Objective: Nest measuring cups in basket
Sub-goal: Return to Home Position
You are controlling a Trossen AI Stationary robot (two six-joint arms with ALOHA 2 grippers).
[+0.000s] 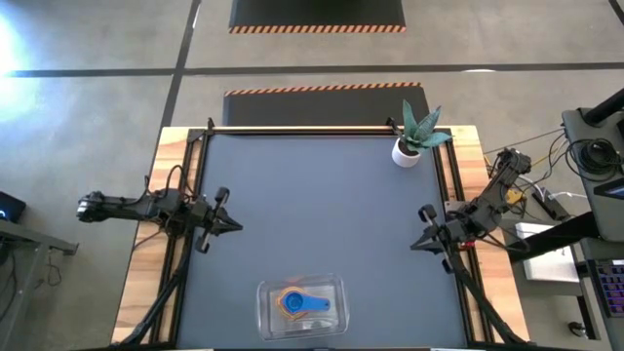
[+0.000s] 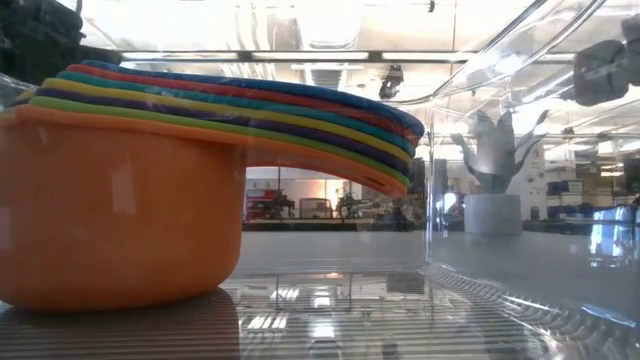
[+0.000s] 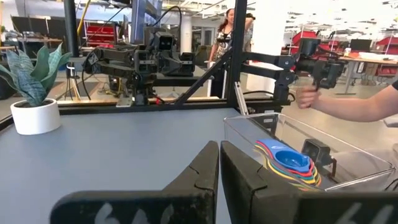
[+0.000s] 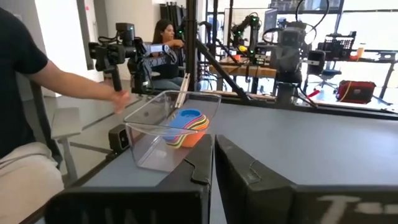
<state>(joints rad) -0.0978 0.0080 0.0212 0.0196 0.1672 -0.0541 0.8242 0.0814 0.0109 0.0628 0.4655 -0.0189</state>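
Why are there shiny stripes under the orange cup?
Low view: the camera looks through the clear basket, whose ribbed bottom mirrors the ceiling lights under the cups; the plant shows through its wall. High view: glare on the room floor, top left.

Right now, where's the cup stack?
High view: the cup stack sits in the clear basket, bottom centre of the table, far from the plant pot.

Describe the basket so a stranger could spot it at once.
On the dark table, look midway along the edge farthest from the white plant pot. The basket is the clear rectangular tray there, the only thing holding a stack of colourful measuring cups.
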